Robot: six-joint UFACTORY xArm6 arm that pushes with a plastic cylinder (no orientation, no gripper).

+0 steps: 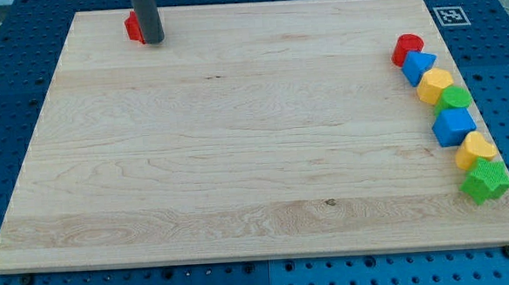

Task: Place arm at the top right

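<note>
You were looking at a pale wooden board (pixel 238 161) lying on a blue pegboard table (pixel 2 156), seen from its near long edge. The near edge and the whole middle of the board held no blocks. Starting at the near right corner, a curving row of blocks ran up the right edge, each touching or just beside the next: a green star-shaped block (pixel 486 182) nearest you, then a yellow block (pixel 476 149), a blue cube-like block (pixel 453 126), a small green block (pixel 454 98), a yellow hexagonal block (pixel 435 87), a blue block (pixel 418 68) and, farthest, a red rounded block (pixel 408 48). They sat tight to the rim, which reads as blocks pushed aside and parked rather than scattered. Beyond the red rounded block, the far right corner was bare wood, with a small black-and-white marker tag (pixel 449 15) on the table just off it. That corner was your target. At the far left corner, a small red block (pixel 132 26) sat against the far edge, and your tip (pixel 153 41) rested just to its right, seemingly touching it. The rod carries no hand, so nothing opened, closed or was held; it only stood on the wood. The tip was well apart from the target, nearly the full far edge away, so the task looked barely begun. A straight slide along the far edge appeared free of blocks.
</note>
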